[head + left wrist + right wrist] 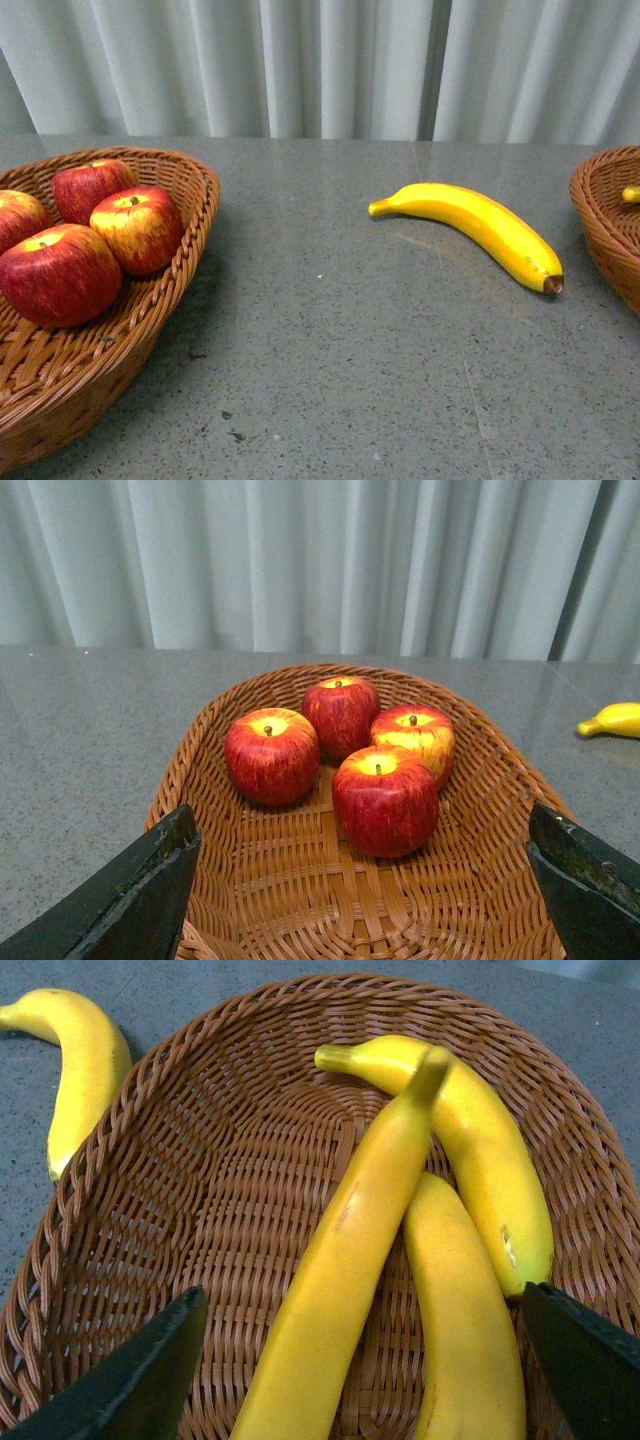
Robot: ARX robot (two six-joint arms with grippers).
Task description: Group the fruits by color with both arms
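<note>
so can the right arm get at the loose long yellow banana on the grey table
Probably yes. The long yellow banana lies alone on the grey table, nothing against it, and the right gripper hangs open over the brown wicker basket beside it.

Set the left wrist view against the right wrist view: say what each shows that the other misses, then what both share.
Only the left wrist view: four red apples in a wicker basket, with a pale curtain behind. Only the right wrist view: three bananas lying in a second wicker basket. Both: the loose banana on the grey table, outside the baskets. Each also shows its own open claw, the left claw and the right claw, holding nothing.
</note>
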